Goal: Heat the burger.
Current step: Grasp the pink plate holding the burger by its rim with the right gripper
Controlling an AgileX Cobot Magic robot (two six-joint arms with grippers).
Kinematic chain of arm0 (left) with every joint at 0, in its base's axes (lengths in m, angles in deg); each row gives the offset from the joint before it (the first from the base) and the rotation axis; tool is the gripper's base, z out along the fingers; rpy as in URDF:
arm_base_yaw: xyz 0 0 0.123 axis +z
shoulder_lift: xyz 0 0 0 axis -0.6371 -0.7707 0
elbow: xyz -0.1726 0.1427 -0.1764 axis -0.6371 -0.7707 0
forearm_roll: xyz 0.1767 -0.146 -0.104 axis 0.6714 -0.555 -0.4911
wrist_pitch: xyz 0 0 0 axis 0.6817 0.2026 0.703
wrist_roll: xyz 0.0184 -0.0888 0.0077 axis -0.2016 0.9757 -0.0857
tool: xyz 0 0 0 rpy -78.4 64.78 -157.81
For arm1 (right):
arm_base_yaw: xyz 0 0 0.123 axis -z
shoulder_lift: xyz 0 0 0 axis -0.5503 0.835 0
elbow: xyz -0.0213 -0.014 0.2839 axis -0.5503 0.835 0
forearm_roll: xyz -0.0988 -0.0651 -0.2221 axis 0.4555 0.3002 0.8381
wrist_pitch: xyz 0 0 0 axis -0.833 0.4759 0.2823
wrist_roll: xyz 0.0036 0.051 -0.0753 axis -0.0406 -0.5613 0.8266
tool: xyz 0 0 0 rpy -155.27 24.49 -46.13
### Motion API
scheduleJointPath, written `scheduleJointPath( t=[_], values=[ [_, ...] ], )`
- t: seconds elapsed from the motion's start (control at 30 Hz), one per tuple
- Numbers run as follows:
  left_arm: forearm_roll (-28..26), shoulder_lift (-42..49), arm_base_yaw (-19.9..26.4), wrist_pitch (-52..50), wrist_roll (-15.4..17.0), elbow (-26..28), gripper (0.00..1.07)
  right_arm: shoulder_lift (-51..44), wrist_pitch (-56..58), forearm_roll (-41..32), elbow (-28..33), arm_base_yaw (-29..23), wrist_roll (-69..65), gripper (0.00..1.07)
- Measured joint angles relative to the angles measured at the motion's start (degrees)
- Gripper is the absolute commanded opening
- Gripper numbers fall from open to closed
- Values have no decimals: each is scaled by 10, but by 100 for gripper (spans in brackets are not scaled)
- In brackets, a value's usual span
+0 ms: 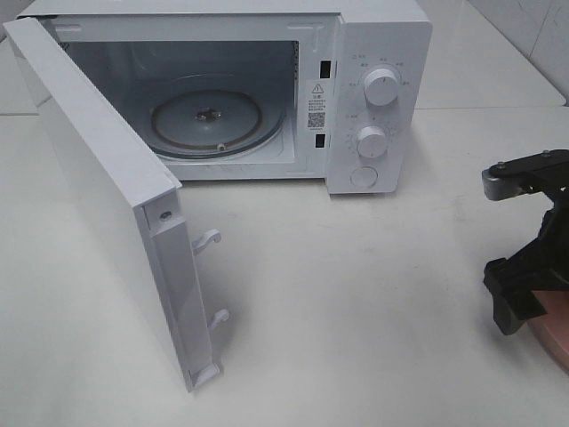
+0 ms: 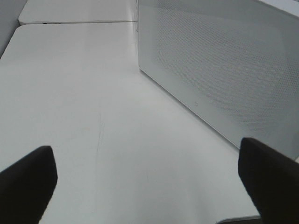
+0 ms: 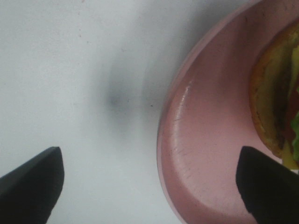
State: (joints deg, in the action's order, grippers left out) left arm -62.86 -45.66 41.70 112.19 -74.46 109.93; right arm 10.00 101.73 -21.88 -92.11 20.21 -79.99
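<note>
Now the right gripper (image 3: pixel 149 179) gapes wide over the pink plate (image 3: pixel 201 154) holding the burger (image 3: pixel 273 98), microwave door (image 1: pixel 89 169) standing open.

Black right end effector (image 1: pixel 529 298) under a silver-grey bracket (image 1: pixel 511 181) with dark screws (image 1: pixel 500 166).

Burger (image 3: pixel 276 107) blurred, cropped by frame edge. Pink plate (image 1: pixel 556 347), right of microwave (image 1: pixel 391 36), mostly cut off. Warning label (image 1: pixel 316 103) text unreadable.
</note>
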Motion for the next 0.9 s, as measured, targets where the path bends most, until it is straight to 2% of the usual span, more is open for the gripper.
scheduleJointPath(
  t=[0.6, 0.9],
  values=[
    [0, 0, 0, 0, 0, 0, 98, 101, -84, 15, 0, 4, 0, 90],
    [0, 0, 0, 0, 0, 0, 98, 116, -111, 30, 2, 34, 0, 88]
  ],
)
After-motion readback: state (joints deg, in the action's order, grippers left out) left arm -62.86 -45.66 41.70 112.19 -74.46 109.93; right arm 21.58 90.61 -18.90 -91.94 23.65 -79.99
